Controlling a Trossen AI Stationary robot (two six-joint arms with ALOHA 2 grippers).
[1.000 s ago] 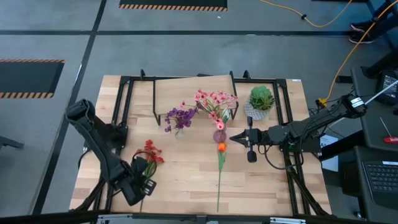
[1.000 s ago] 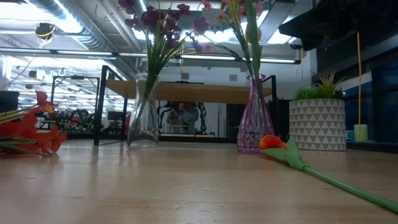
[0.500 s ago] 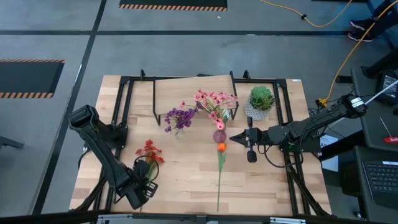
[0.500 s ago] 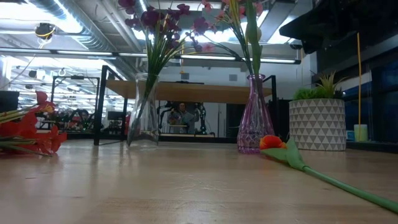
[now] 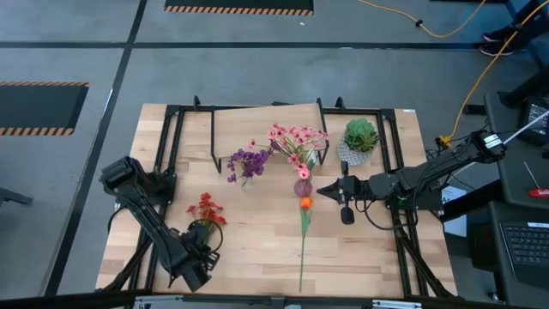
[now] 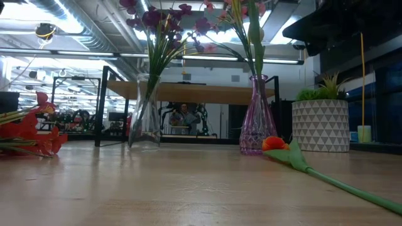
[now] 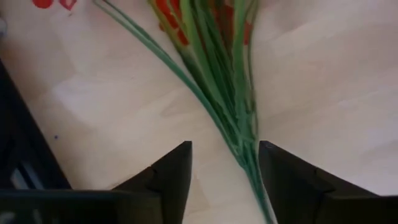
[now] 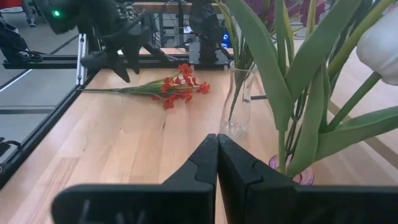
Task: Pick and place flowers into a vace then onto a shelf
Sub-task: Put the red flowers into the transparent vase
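- Step in hand: pickup of the red flowers (image 5: 206, 209), lying flat on the table (image 5: 257, 249) at about 8 o'clock from its middle, stems pointing to the near edge.
- Left gripper (image 7: 224, 163) hung low over the stem bundle, jaws parted with the stems in the gap between them, nothing clamped.
- Next move, my read: drop a touch, close on the bundle, lift and carry it toward a vase.
- Right gripper (image 8: 217, 163) waited at 3 o'clock, jaws pressed together, empty, nose toward the pink vase (image 5: 303, 187).
- Orange flower (image 5: 304, 204) lay loose near centre, stem running to 6 o'clock.
- Purple flowers (image 5: 248, 160) sat in the clear vase (image 6: 146, 112); pink flowers (image 5: 294, 139) in the pink vase.
- Shelf (image 5: 266, 129) stood at 12 o'clock, nothing seen on it; potted plant (image 5: 360, 137) at 2 o'clock.
- In the way: both vases stood just in front of the shelf; the loose orange stem crossed the middle.
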